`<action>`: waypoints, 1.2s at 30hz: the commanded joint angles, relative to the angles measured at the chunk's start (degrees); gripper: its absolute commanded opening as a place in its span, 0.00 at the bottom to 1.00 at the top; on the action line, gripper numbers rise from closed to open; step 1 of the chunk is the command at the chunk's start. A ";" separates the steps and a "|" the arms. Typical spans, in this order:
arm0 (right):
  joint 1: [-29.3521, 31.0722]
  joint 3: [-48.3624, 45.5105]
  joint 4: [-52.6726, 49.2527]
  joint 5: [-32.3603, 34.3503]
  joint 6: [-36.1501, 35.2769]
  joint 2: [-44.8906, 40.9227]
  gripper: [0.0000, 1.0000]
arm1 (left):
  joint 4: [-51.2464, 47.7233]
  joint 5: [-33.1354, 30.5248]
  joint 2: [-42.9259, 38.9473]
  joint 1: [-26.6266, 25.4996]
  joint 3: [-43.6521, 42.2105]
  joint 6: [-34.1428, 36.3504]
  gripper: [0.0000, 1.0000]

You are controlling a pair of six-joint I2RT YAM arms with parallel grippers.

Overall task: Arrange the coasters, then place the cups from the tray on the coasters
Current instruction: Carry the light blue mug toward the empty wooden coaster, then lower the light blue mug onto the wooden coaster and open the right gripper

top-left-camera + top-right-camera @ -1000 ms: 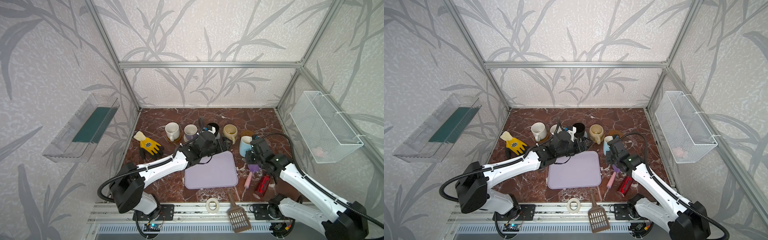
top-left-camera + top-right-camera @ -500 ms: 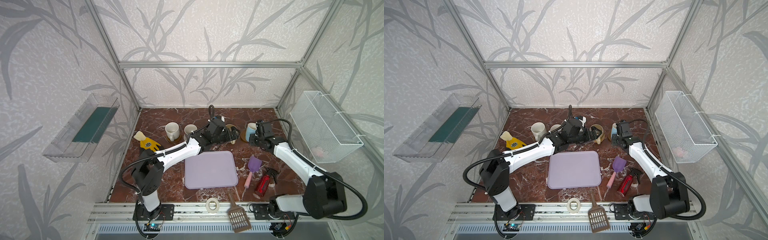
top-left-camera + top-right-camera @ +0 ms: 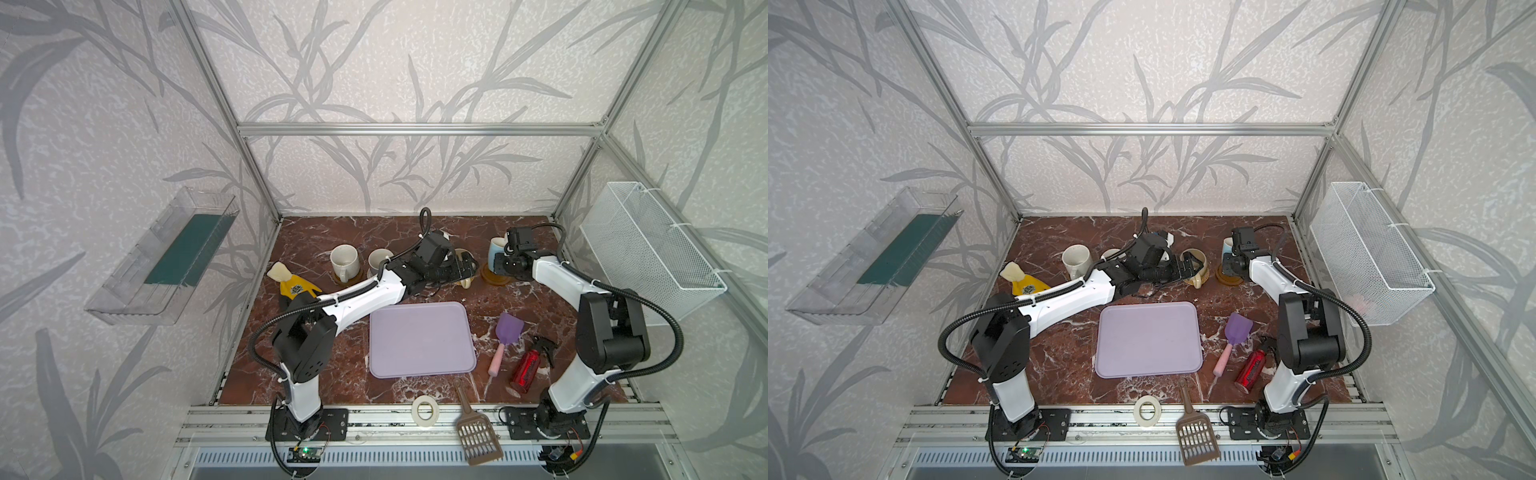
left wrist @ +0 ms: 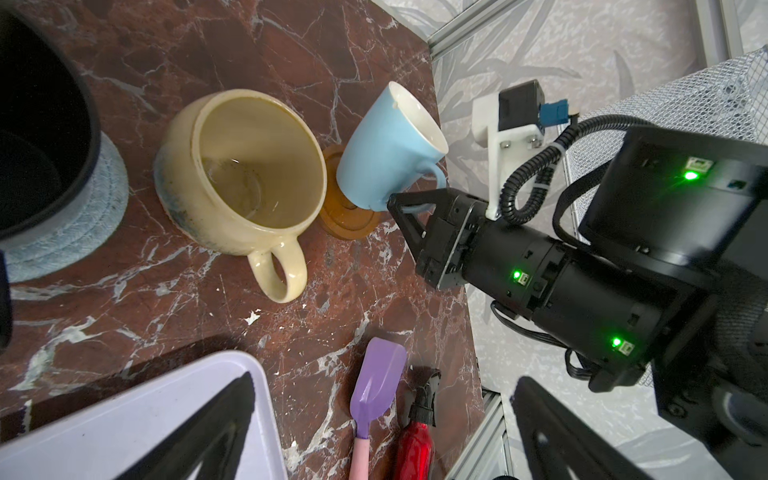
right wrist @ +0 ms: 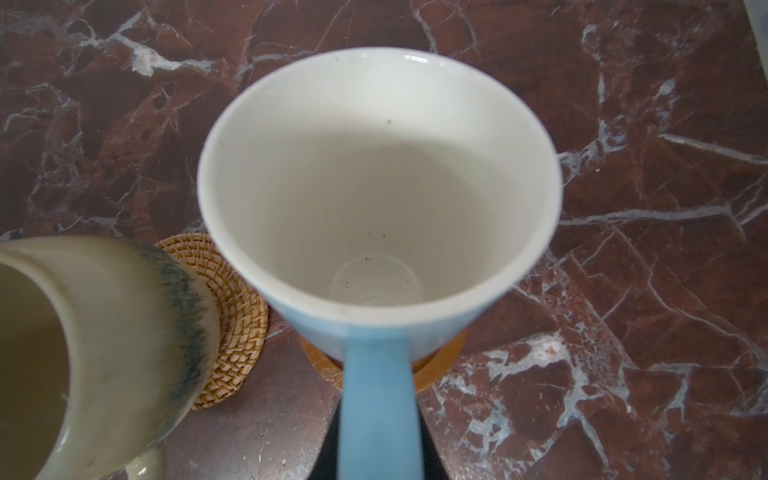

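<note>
Blue cup [image 4: 386,153] is at the wood coaster [image 4: 347,218], handle pinched by the right claw [image 4: 397,203]; seat it flat, centred, before letting go. Left claw [image 3: 467,268] gapes, empty.

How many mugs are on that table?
5, in a row at the back: white speckled mug far left, lavender mug beside it, black mug mostly under the left arm, cream-yellow mug, then light blue mug held by the right gripper.
</note>
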 commanded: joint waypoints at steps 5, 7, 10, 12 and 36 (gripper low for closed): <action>-0.30 2.28 3.77 0.74 -2.04 2.29 0.00 | -0.96 0.65 1.01 0.15 1.64 0.28 0.99; -0.25 1.79 3.74 0.67 -1.83 2.46 0.00 | -1.15 0.80 1.32 0.13 2.03 0.10 0.99; -0.22 0.43 3.68 1.40 -1.81 2.21 0.00 | -0.92 1.05 1.40 0.03 2.15 -0.21 0.99; -0.22 -1.09 3.81 1.18 -1.44 1.45 0.00 | -0.63 0.75 1.50 -0.06 1.88 -0.47 0.99; -0.04 -5.57 -2.32 -2.18 -0.26 0.11 0.00 | 2.74 0.98 2.11 -0.06 1.06 -2.37 0.99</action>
